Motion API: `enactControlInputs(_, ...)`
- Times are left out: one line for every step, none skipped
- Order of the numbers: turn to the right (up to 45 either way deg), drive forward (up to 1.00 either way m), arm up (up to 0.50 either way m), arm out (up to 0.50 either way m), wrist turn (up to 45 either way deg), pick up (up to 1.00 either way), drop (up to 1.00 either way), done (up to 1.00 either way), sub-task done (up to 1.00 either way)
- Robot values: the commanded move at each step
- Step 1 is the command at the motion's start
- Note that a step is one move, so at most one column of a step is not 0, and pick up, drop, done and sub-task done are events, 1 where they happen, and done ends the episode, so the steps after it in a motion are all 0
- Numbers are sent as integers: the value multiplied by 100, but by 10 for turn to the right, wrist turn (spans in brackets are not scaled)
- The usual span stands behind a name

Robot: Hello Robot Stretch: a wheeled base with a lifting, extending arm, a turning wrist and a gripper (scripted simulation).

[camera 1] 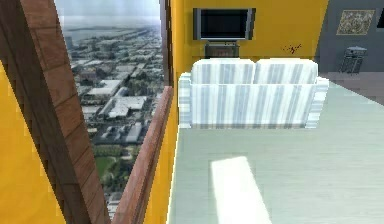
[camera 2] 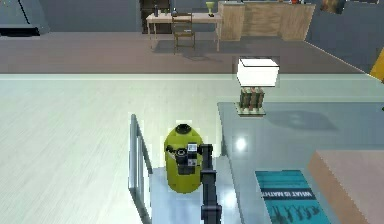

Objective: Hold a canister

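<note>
One yellow-green canister (camera 2: 178,177) sits directly behind the end effector (camera 2: 190,154); cannot tell whether it's held. Probably rigid, light and slick-sided, so grip mid-body, below the dome.

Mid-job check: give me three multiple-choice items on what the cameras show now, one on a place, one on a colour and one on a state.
1. Where does the lamp stand?
A on the grey tabletop
B on a bed
C on a stove

2. What colour is the canister at the gripper?
A red
B yellow-green
C blue

3. How is the television screen?
A showing a bright image
B dark
C draped with a cloth

Answers:
1 A: the lamp's base rests on the tabletop.
2 B: the canister's rounded body is yellow-green.
3 B: the screen is plain dark.
</note>
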Motion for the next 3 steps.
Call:
enactControlInputs(0, 0, 0, 0, 0, 100, 0, 0, 0)
enactControlInputs(0, 0, 10, 0, 0, 0, 0, 0, 0)
enactControlInputs(0, 0, 0, 0, 0, 0, 0, 100, 0)
